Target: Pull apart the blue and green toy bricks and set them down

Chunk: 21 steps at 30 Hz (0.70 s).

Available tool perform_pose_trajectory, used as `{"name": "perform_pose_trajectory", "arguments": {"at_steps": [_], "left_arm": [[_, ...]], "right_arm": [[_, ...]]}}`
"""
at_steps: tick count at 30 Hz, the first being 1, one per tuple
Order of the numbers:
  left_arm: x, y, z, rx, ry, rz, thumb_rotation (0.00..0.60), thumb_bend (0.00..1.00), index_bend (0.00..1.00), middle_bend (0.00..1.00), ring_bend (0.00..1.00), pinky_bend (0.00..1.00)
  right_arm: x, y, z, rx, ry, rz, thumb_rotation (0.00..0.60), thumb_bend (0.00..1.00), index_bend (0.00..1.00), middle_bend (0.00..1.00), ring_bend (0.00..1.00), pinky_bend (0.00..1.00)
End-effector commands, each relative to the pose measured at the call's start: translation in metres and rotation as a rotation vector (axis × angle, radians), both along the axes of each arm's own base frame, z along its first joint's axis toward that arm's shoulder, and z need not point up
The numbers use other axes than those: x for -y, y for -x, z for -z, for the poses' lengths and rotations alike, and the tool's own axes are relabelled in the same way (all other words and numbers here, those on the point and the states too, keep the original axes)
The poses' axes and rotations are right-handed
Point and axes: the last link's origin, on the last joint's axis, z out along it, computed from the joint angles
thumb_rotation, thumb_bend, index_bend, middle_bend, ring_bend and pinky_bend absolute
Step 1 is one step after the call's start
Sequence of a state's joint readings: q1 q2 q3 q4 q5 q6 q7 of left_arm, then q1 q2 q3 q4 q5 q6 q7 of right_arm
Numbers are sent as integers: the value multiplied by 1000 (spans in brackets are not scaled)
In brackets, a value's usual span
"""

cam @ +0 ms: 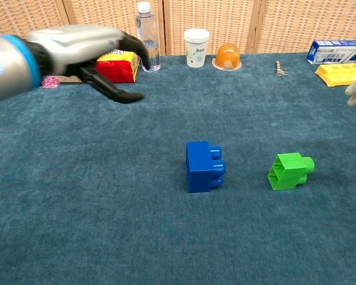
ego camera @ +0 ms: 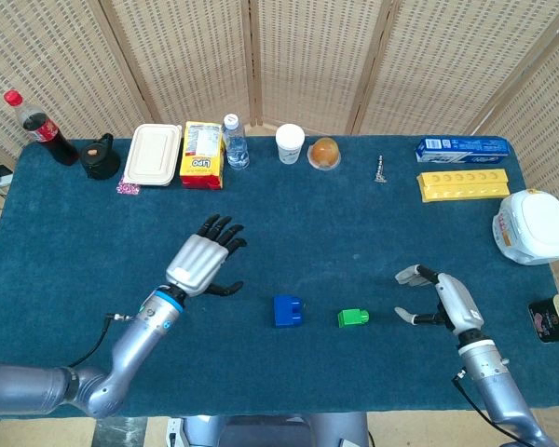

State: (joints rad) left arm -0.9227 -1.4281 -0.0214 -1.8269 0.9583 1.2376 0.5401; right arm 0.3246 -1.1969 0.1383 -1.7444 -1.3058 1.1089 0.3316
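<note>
Your blue brick (ego camera: 287, 311) and green brick (ego camera: 353, 318) lie apart on the tabletop (ego camera: 373, 233), near its front middle, studs pointing right; the green one shows its hollow underside in the chest view. Your left robot hand (ego camera: 205, 262) hovers left of the blue brick, fingers spread, holding nothing; your right robot hand (ego camera: 444, 300) sits right of the green brick, likewise spread and empty. The yellow box (ego camera: 202, 154) at the back reads "LIPO".
</note>
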Motion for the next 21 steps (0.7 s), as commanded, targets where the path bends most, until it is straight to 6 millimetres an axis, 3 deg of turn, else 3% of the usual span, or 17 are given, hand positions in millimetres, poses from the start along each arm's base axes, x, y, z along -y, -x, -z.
{"name": "perform_pose_trajectory", "arguments": {"at_steps": [1, 15, 21], "left_arm": [[21, 28, -29, 3, -65, -60, 363, 296, 271, 155, 0, 45], [96, 134, -96, 112, -284, -335, 362, 296, 271, 155, 0, 45], [127, 160, -114, 125, -374, -383, 361, 298, 271, 154, 0, 45]], "right_arm": [[-4, 8, 0, -80, 34, -4, 600, 258, 378, 414, 398, 319], [-17, 31, -19, -391, 191, -24, 600, 259, 380, 424, 407, 324], [-31, 36, -26, -453, 218, -3, 600, 260, 382, 425, 407, 325]]}}
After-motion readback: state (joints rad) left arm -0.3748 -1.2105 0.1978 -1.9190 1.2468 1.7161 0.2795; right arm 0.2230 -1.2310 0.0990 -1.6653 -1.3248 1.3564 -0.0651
